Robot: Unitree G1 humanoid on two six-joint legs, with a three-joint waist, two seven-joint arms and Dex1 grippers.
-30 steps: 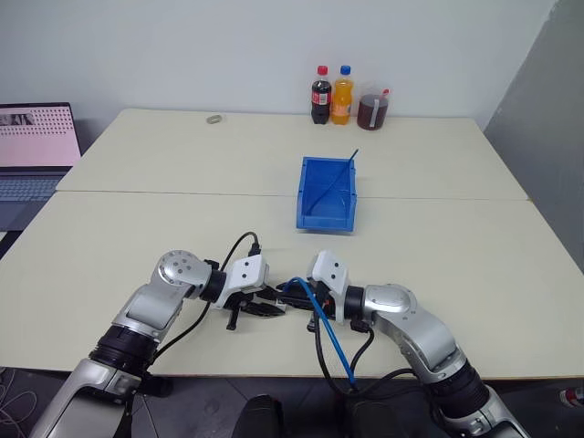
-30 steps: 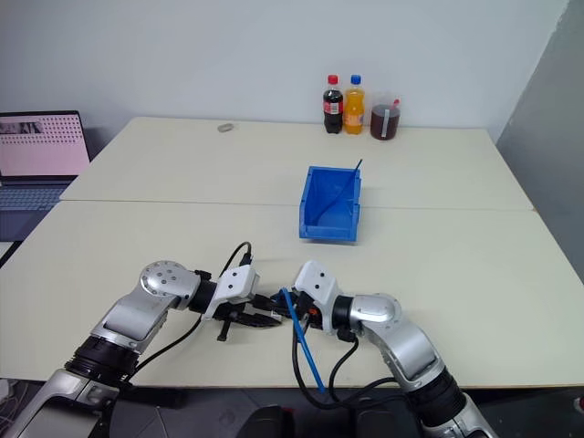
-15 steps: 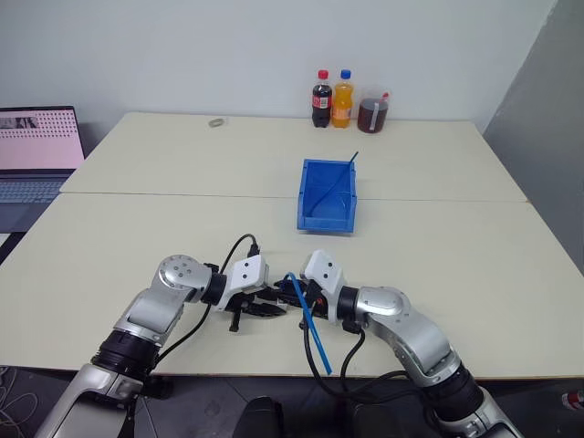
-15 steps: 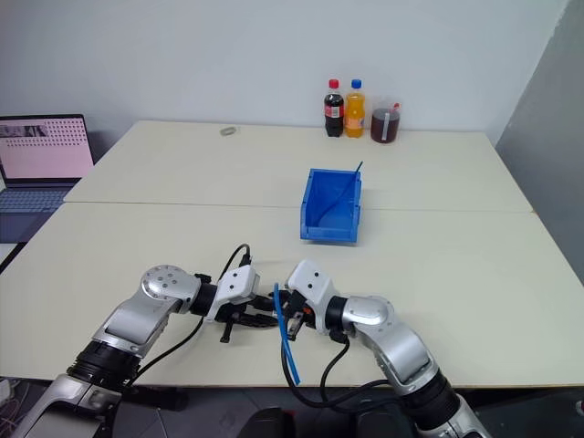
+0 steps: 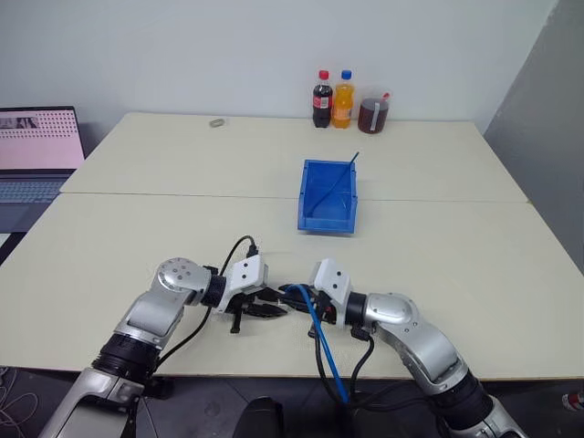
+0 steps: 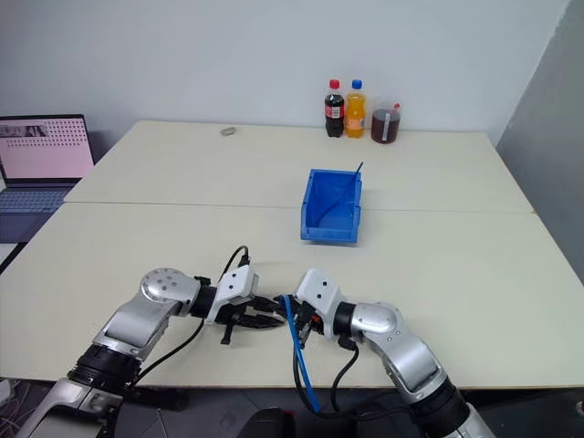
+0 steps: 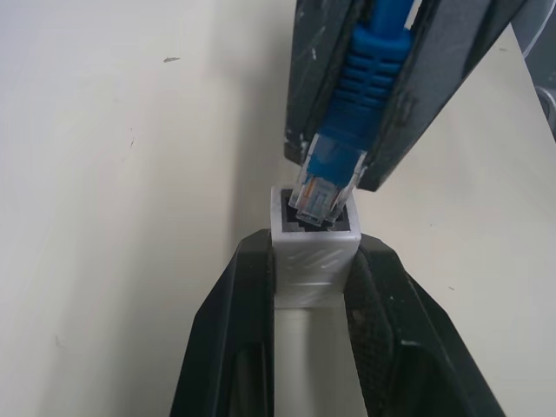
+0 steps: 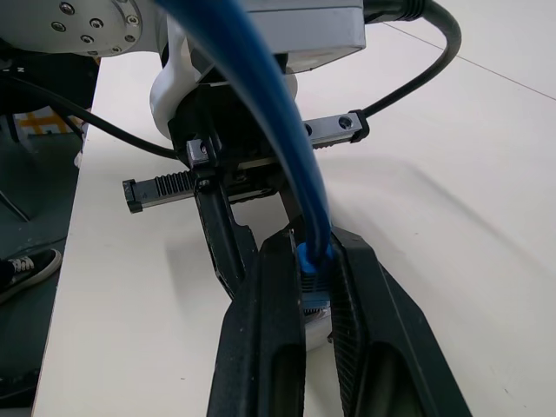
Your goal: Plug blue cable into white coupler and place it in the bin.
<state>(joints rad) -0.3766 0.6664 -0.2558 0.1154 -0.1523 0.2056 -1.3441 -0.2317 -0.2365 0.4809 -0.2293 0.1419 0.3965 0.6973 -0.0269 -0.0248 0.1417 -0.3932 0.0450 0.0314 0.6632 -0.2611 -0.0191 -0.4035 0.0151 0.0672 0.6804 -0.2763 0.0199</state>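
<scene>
The tiny white coupler point(image 7: 314, 254) is pinched between the two black fingers of my left gripper point(image 7: 314, 247), its dark socket facing outward. My right gripper point(image 7: 337, 169) is shut on the blue cable point(image 7: 356, 82) just behind its plug. The clear plug tip point(image 7: 321, 195) sits slightly tilted at the mouth of the socket. In the head views the left gripper point(image 5: 270, 309) and right gripper point(image 5: 296, 295) meet tip to tip near the table's front edge. The rest of the cable point(image 5: 325, 351) hangs over that edge. The blue bin point(image 5: 324, 220) stands beyond them at mid-table.
A thin blue strand point(image 5: 350, 164) leans out of the bin. Two bottles point(image 5: 331, 97) and a jar of dark liquid point(image 5: 373, 111) stand at the far edge. A laptop point(image 5: 32, 151) sits on the left, and a small grey object point(image 5: 216, 121) lies at the back.
The hanging length of blue cable swung left and then back toward the right. Both grippers have stayed tip to tip in the same spot.
</scene>
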